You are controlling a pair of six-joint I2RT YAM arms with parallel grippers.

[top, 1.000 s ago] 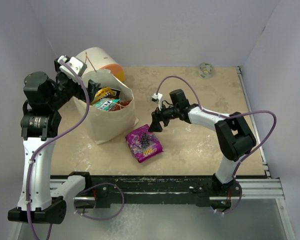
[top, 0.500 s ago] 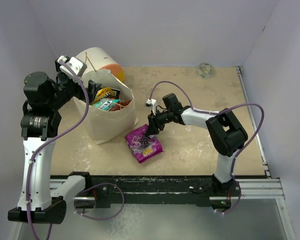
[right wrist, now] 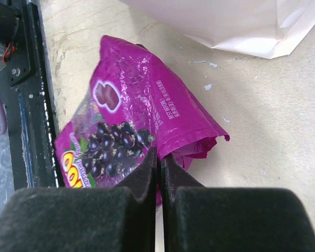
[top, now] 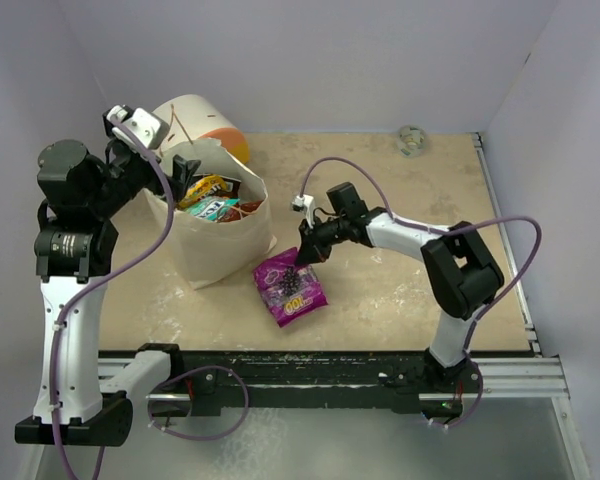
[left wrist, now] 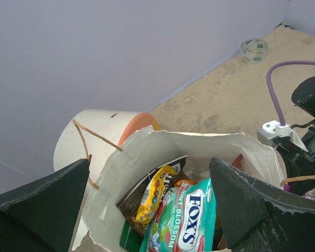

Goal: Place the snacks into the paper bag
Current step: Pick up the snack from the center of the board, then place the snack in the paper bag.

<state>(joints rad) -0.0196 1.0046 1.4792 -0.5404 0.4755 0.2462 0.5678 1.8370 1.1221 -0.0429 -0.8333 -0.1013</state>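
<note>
The paper bag (top: 225,250) stands upright at the left, mouth open, with several snacks inside: a teal mint packet (left wrist: 186,220), a yellow candy bag (left wrist: 155,194) and a dark brown packet (left wrist: 135,195). My left gripper (top: 185,175) hovers open over the bag's mouth (left wrist: 149,168), a finger to each side of the opening. A purple grape snack packet (top: 290,287) lies on the table just right of the bag. My right gripper (top: 302,258) is shut on that packet's upper edge (right wrist: 159,157); the purple foil (right wrist: 136,105) is pinched between the fingertips.
A white-and-orange cylinder (top: 205,125) lies behind the bag, touching it. A small roll of clear tape sits by the back wall. The black base rail (top: 310,370) runs along the near edge, close to the purple packet. Walls close in on three sides.
My right gripper closed on the purple packet's upper edge. The left arm shifted slightly and stayed open over the bag.
</note>
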